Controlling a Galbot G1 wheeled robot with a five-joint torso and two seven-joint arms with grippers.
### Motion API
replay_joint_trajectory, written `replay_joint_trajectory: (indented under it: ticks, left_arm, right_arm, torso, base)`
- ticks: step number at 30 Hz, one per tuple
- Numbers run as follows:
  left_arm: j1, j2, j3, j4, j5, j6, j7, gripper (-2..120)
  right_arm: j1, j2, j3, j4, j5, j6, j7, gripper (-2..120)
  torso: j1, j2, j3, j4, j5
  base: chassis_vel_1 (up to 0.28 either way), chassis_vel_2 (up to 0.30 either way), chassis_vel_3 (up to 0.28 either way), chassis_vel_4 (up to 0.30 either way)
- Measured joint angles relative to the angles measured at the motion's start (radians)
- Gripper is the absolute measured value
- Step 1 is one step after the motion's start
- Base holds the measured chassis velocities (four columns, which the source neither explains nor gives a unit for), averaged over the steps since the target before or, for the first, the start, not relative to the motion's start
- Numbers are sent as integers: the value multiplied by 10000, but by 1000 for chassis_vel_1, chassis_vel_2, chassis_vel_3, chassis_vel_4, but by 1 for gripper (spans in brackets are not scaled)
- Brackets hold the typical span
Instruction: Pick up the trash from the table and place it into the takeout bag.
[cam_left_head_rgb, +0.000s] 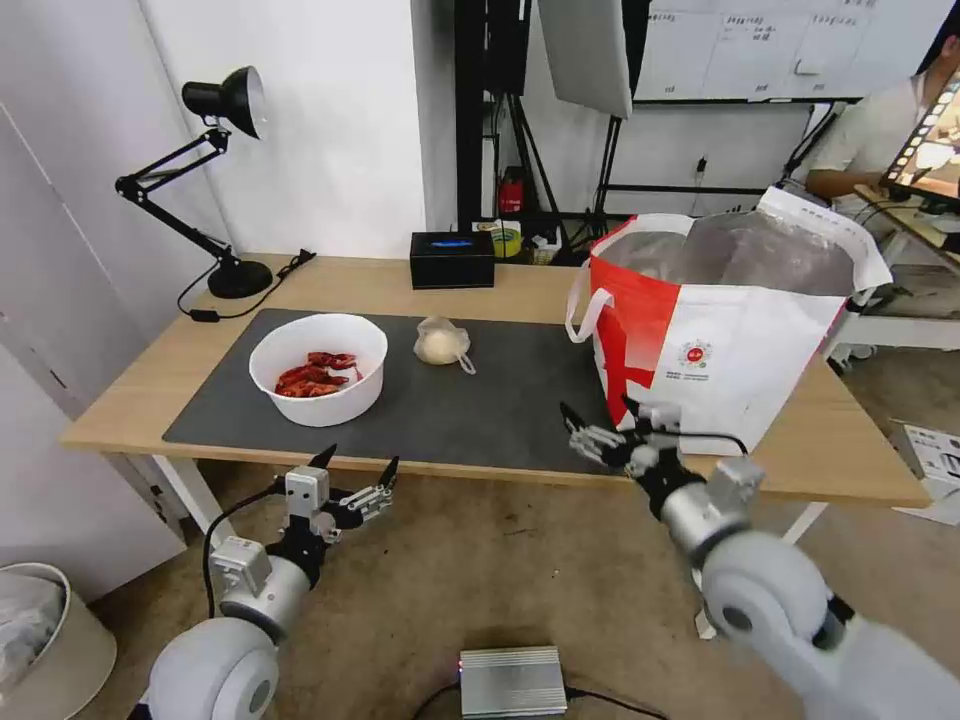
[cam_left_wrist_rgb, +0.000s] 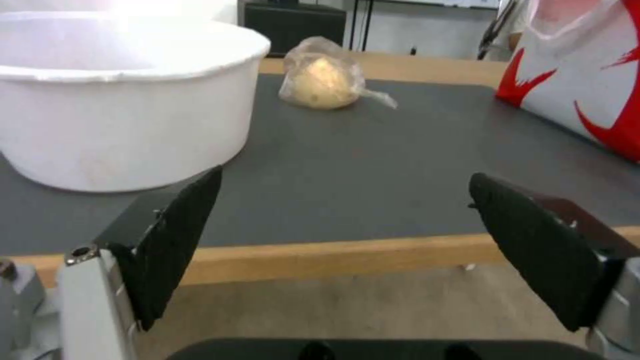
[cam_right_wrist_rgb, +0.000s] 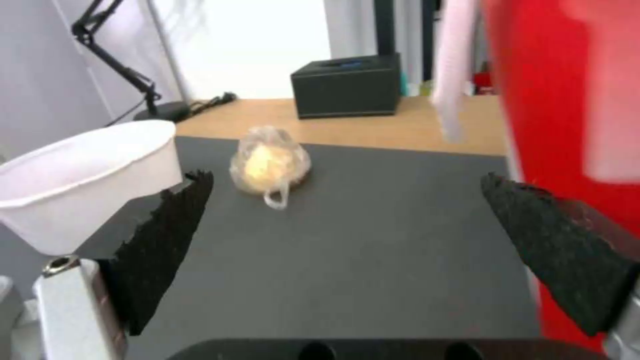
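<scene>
On the dark mat (cam_left_head_rgb: 500, 400) of the table (cam_left_head_rgb: 380, 285) stands a white bowl (cam_left_head_rgb: 318, 368) holding red crayfish shells. A small clear bag of beige stuff (cam_left_head_rgb: 441, 343) lies to its right, near the mat's back edge. The takeout bag (cam_left_head_rgb: 725, 320), white and red with foil lining, stands open at the table's right end. My left gripper (cam_left_head_rgb: 358, 465) hangs open below the front edge, in front of the bowl (cam_left_wrist_rgb: 120, 100). Over the mat's front edge, close to the takeout bag (cam_right_wrist_rgb: 567, 100), my right gripper (cam_left_head_rgb: 598, 410) is open and empty, facing the small bag (cam_right_wrist_rgb: 270, 162).
A black box (cam_left_head_rgb: 452, 258) sits at the back of the table, with a black desk lamp (cam_left_head_rgb: 215, 180) at the back left. A silver box (cam_left_head_rgb: 513, 680) lies on the floor between my arms, and a bin (cam_left_head_rgb: 45, 640) stands at the lower left.
</scene>
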Motion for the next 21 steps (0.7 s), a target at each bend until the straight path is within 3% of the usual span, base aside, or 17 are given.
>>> replay_joint_trajectory:
  ticks: [8, 16, 21]
  left_arm:
    - [-7, 49, -171, 0, -36, 7, -41, 100]
    - [-6, -24, -202, 49, -40, 13, -149, 100]
    - [-10, -40, -205, 50, -113, 13, -151, 100]
  right_arm:
    - [2621, 796, -1719, -1833, 716, -84, -819, 100]
    - [5302, 1986, -3149, -4036, 1164, -478, -842, 100]
    - [6164, 2559, -3604, -5027, 1167, -880, -746, 100]
  torso:
    - [1, -1, 1, 0, 0]
    - [1, 0, 1, 2, 1]
    - [1, 0, 1, 0, -1]
  base:
    - [0, 0, 0, 0]
    - [0, 0, 0, 0]
    - [0, 0, 0, 0]
